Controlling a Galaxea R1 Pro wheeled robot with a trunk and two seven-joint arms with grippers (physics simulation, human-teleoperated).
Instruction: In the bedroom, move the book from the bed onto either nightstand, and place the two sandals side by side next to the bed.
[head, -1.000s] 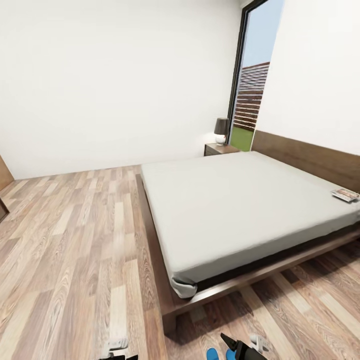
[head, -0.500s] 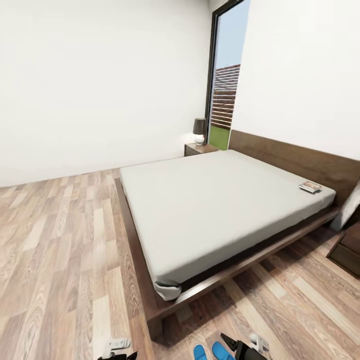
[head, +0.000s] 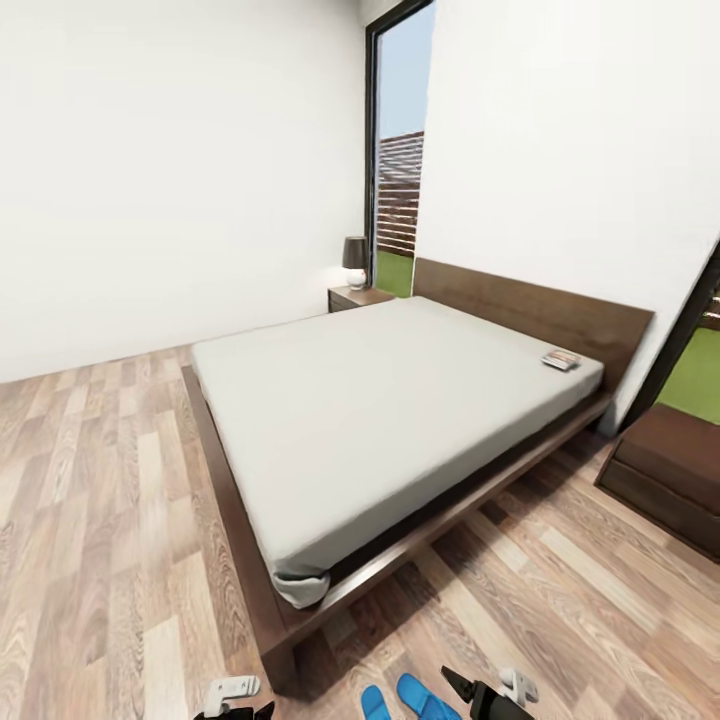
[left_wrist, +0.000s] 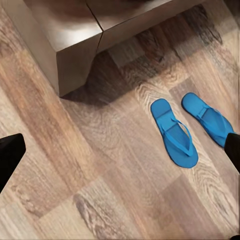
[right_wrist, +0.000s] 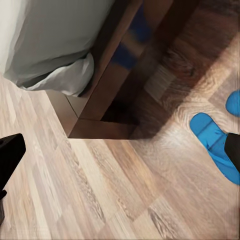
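The book (head: 561, 359) lies on the pale mattress of the bed (head: 380, 400), near the headboard on the far right side. Two blue sandals (head: 372, 703) (head: 425, 697) lie on the floor by the bed's near corner, close together and roughly parallel. One nightstand (head: 357, 297) stands beyond the bed by the window; the other nightstand (head: 670, 470) is at the right. In the left wrist view, my left gripper (left_wrist: 120, 155) hangs open above the floor, with both sandals (left_wrist: 174, 131) (left_wrist: 207, 119) below it. My right gripper (right_wrist: 120, 152) is open over the bed frame corner (right_wrist: 102, 127), beside one sandal (right_wrist: 215, 142).
A dark-shaded lamp (head: 355, 262) stands on the far nightstand. Tall windows (head: 398, 170) flank the headboard. Wood-plank floor (head: 110, 480) stretches wide to the bed's left, and a narrower strip (head: 560, 580) runs between the bed and the near nightstand.
The head view has swung right, so the bed sits further left in the picture. The near nightstand and second window now show more fully, and both sandals show more fully.
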